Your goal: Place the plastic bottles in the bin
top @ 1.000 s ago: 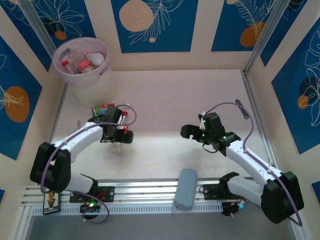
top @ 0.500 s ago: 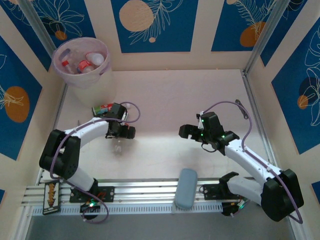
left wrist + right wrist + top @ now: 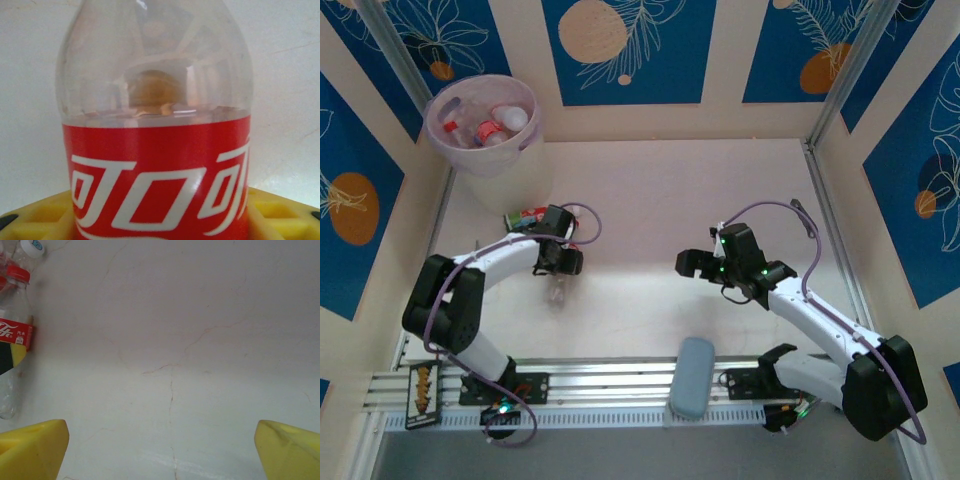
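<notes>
A clear plastic bottle (image 3: 155, 100) with a red label stands close up between the yellow pads (image 3: 35, 215) of my left gripper (image 3: 160, 215), which are closing on both of its sides. From above, my left gripper (image 3: 565, 260) is low over the table's left side, and the bottle's clear body (image 3: 558, 291) sticks out toward the near edge. The right wrist view has the same bottle (image 3: 15, 332), red-capped, at its left edge. The bin (image 3: 498, 160) stands at the far left corner with several bottles inside. My right gripper (image 3: 695, 265) is open over bare table, its fingers (image 3: 35, 445) wide apart.
Another bottle (image 3: 525, 217), red and green, lies just beyond the left gripper toward the bin. A white-capped bottle (image 3: 32, 246) shows at the top left of the right wrist view. A grey-blue oblong pad (image 3: 692, 378) rests on the rail at the near edge.
The left gripper's jaws are closing on the red-labelled bottle, and its arm has shifted slightly toward the far left. The right arm has barely moved.
</notes>
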Controlling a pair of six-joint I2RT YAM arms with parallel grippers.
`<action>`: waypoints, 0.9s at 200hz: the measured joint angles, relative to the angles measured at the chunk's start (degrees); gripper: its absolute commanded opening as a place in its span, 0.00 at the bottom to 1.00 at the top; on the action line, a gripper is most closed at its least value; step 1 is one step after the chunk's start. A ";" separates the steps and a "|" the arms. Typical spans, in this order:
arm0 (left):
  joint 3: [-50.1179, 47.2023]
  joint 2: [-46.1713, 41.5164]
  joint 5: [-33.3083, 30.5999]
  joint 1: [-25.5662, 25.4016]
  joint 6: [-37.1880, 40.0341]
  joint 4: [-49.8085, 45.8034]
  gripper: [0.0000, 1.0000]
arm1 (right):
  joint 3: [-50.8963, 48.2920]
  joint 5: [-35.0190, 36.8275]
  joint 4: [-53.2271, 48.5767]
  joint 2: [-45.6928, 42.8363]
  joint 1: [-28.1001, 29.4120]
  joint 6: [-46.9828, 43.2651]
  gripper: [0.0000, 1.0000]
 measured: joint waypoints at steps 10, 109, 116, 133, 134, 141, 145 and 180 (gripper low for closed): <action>0.52 -1.20 0.24 -0.61 0.07 -1.70 0.55 | 0.00 0.02 -0.02 -0.02 0.09 0.00 0.96; 37.57 -12.68 4.63 -0.79 6.27 -18.78 0.37 | 3.96 1.33 -1.49 -1.05 0.46 -0.35 0.96; 41.27 -11.67 5.66 0.76 6.97 -19.17 0.31 | 4.00 1.33 -1.75 -1.68 0.46 -0.42 0.96; 49.51 -8.46 8.50 6.05 7.82 -19.65 0.22 | 4.00 1.53 -2.67 -3.26 0.48 -0.42 0.95; 49.83 -8.33 8.55 6.27 7.80 -19.65 0.22 | 4.00 1.55 -2.78 -3.41 0.48 -0.42 0.95; 53.55 -6.34 9.64 8.94 7.74 -19.93 0.18 | 4.00 1.75 -3.21 -4.13 0.48 -0.42 0.95; 55.84 -4.98 10.60 10.51 7.72 -20.17 0.16 | 4.00 1.84 -3.43 -4.52 0.48 -0.42 0.95; 73.31 7.32 14.47 21.09 4.90 -20.92 0.04 | 3.98 3.08 -5.81 -8.33 0.52 -0.42 0.95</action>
